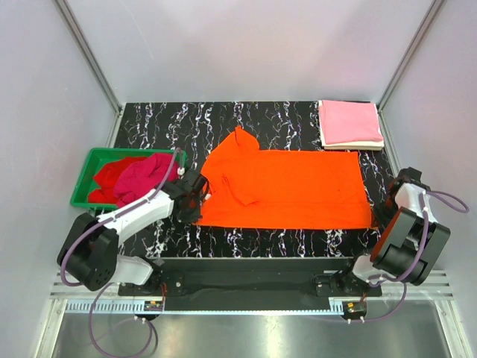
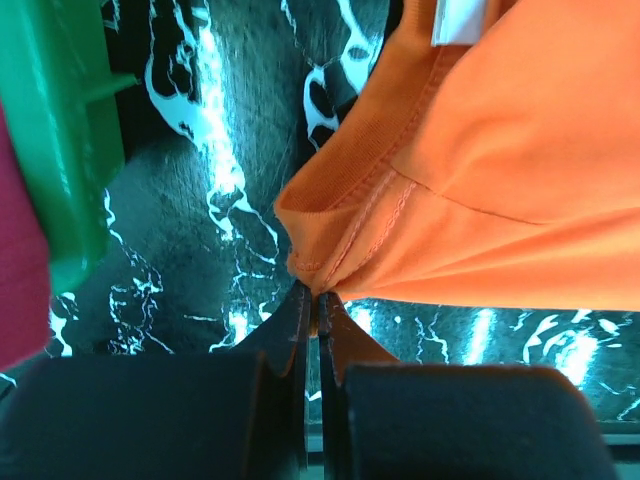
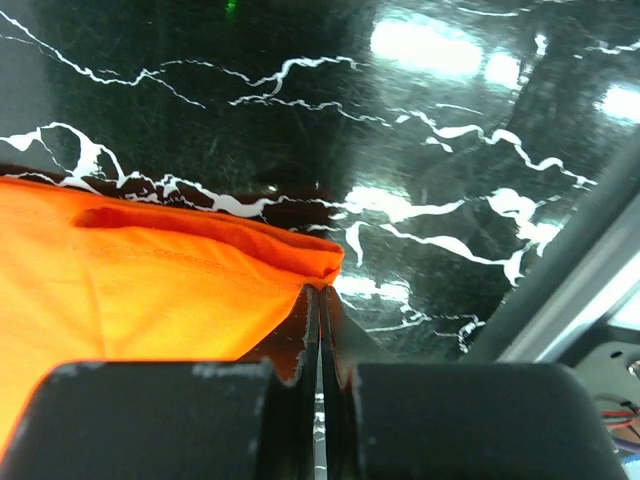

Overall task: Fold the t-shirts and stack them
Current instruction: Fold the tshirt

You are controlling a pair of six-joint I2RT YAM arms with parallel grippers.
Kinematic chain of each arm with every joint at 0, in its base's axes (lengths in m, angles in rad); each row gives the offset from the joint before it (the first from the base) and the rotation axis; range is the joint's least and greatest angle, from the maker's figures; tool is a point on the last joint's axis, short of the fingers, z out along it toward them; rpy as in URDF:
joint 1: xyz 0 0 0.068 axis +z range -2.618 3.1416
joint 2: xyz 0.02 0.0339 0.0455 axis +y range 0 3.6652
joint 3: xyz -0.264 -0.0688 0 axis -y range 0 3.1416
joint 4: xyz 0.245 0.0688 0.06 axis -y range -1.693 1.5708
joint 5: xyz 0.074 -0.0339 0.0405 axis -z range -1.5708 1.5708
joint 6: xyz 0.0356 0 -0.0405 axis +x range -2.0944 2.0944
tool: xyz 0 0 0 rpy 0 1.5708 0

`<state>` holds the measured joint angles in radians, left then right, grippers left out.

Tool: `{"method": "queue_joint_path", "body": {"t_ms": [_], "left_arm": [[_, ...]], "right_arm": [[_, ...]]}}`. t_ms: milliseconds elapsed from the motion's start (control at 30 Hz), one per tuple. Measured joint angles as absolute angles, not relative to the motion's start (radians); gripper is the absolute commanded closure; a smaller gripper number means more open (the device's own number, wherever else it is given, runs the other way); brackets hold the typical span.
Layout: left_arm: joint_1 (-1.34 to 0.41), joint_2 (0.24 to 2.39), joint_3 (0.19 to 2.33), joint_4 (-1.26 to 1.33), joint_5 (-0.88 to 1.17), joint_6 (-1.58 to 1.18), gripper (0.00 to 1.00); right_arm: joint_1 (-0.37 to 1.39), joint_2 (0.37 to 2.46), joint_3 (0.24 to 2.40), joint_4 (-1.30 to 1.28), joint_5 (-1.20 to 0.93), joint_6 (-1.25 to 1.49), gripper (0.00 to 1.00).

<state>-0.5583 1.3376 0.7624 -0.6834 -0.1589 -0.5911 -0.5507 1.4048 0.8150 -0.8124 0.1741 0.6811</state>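
Note:
The bright orange t-shirt (image 1: 291,186) lies spread across the middle of the black marbled table, one sleeve sticking up at the far left. My left gripper (image 1: 200,195) is shut on the shirt's near-left shoulder seam by the collar (image 2: 318,272). My right gripper (image 1: 381,216) is shut on the shirt's near-right hem corner (image 3: 325,265). A folded pink t-shirt (image 1: 349,122) lies on a folded cream-white t-shirt (image 1: 358,145) at the far right. Crimson-magenta (image 1: 145,177) and red (image 1: 112,179) t-shirts lie crumpled in the green bin.
The green plastic bin (image 1: 83,183) stands at the left edge, close to my left arm; its wall shows in the left wrist view (image 2: 60,150). Grey walls and metal rails enclose the table; a rail (image 3: 560,270) runs just right of my right gripper.

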Motion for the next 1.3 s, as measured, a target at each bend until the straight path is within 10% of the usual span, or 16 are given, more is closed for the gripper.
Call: {"method": "queue_joint_path", "body": {"t_ms": [200, 333, 567, 933, 1300], "left_arm": [[-0.582, 1.372, 0.763, -0.714, -0.190, -0.607, 1.00], [-0.601, 1.380, 0.767, -0.724, -0.204, -0.611, 0.81], [-0.601, 1.422, 0.807, -0.789, -0.223, -0.607, 0.55], [-0.341, 1.412, 1.228, -0.882, -0.026, -0.437, 0.40], [-0.302, 1.656, 1.446, -0.843, 0.263, -0.387, 0.44]], "right_arm": [[-0.559, 1.383, 0.815, -0.846, 0.175, 0.683, 1.00], [-0.559, 1.391, 0.815, -0.851, 0.170, 0.682, 1.00], [-0.564, 1.404, 0.815, -0.842, 0.112, 0.661, 0.58], [-0.538, 1.282, 0.914, -0.846, 0.083, 0.633, 0.55], [0.156, 1.231, 0.956, -0.500, -0.001, 0.517, 0.52]]}}
